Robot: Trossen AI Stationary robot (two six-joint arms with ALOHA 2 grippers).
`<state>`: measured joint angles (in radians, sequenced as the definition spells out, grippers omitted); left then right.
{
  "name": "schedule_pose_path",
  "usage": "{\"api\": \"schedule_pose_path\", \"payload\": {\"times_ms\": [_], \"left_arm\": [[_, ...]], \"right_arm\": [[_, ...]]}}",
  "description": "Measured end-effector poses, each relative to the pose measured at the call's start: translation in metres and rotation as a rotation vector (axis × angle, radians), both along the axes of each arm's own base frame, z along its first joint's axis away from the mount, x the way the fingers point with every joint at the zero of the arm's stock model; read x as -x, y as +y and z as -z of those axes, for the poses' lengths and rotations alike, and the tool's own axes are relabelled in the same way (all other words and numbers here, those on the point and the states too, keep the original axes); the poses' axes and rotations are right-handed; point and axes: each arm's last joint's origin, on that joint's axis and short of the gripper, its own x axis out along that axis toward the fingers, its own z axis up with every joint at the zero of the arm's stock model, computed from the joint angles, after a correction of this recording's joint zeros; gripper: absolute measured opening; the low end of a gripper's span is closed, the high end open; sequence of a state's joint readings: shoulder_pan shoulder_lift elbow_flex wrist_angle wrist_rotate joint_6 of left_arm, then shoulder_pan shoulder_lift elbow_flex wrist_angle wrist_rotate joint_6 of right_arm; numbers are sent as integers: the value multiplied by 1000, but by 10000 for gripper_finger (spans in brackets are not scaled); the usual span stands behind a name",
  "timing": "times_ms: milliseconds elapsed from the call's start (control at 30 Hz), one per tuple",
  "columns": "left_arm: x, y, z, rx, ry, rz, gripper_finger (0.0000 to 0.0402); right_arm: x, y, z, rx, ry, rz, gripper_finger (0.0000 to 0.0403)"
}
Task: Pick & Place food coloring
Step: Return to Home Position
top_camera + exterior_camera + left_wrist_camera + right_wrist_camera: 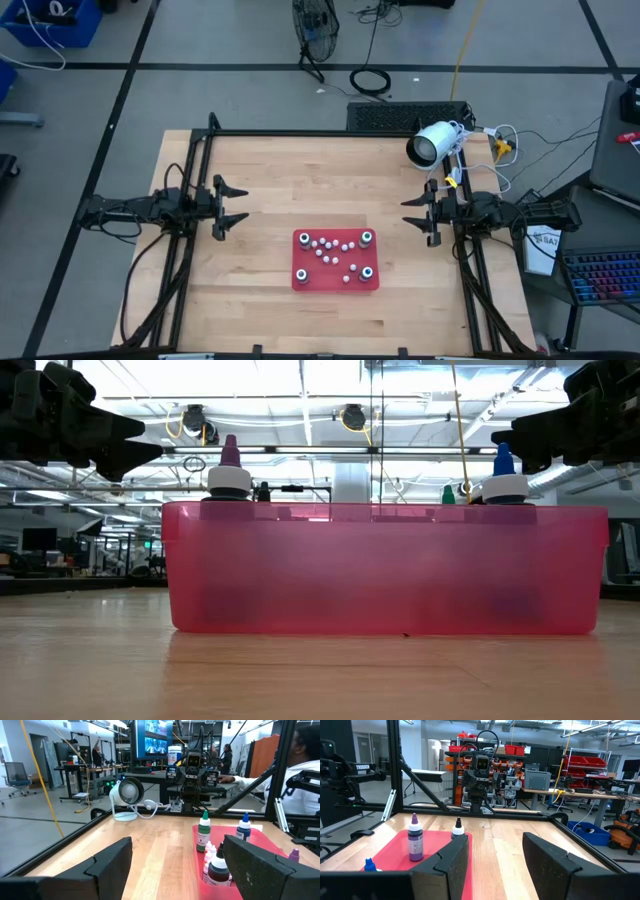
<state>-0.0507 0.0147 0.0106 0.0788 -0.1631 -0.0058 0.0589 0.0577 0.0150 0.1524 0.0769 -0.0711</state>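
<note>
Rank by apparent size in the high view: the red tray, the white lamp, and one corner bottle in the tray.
1. red tray: clearly the largest.
2. white lamp: much smaller than the tray. It stands farther from the camera, but the order is not in doubt.
3. corner bottle: the smallest. All four corner bottles look alike.

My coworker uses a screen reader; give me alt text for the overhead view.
A red tray on a wooden table holds the food coloring bottles: four large ones at its corners, small whitish ones between. The left gripper and right gripper hang open and empty at either side.
</note>
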Motion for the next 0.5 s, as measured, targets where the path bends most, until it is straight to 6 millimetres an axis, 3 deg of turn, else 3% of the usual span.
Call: {"api": "schedule_pose_path", "payload": {"times_ms": [500], "left_arm": [[0, 0, 0, 1, 0, 0, 306]], "right_arm": [[0, 0, 0, 0, 1, 0, 174]]}}
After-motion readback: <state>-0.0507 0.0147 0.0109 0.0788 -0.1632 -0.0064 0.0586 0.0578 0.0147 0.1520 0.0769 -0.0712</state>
